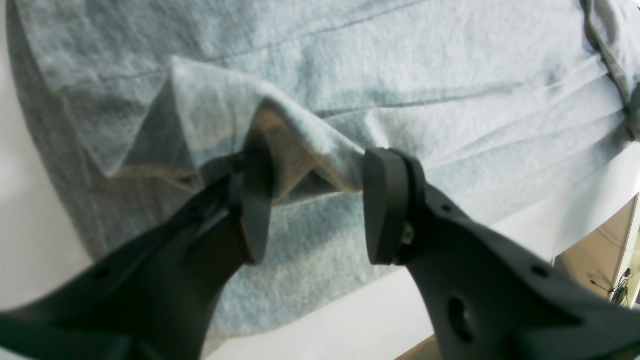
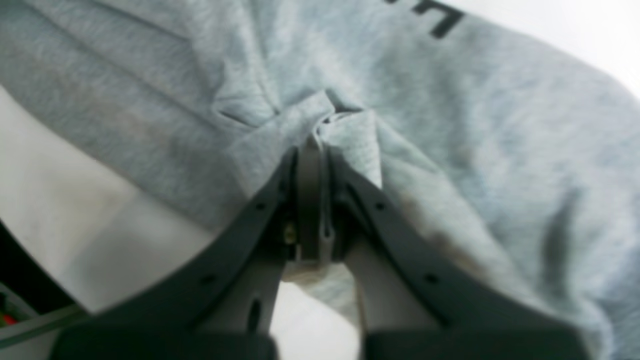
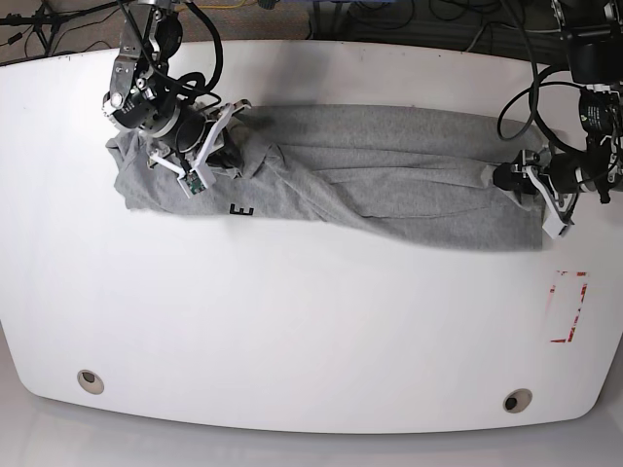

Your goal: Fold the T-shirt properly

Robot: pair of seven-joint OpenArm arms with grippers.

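Observation:
The grey T-shirt (image 3: 389,185) lies crumpled in a long band across the far half of the white table (image 3: 311,321). A black letter (image 3: 243,210) shows on its near left edge. At the shirt's left end my right gripper (image 3: 222,136) is shut on the T-shirt (image 2: 500,125), and the right wrist view shows cloth bunched and pinched at the closed tips of this gripper (image 2: 320,135). At the shirt's right end my left gripper (image 3: 521,180) stands open. In the left wrist view a raised fold of the T-shirt (image 1: 400,75) drapes between the spread fingers of that gripper (image 1: 317,165).
A red rectangular mark (image 3: 568,306) lies on the table at the right, near the shirt's end. Two round holes (image 3: 90,380) (image 3: 517,400) sit near the front edge. Cables (image 3: 389,19) run behind the table's far edge.

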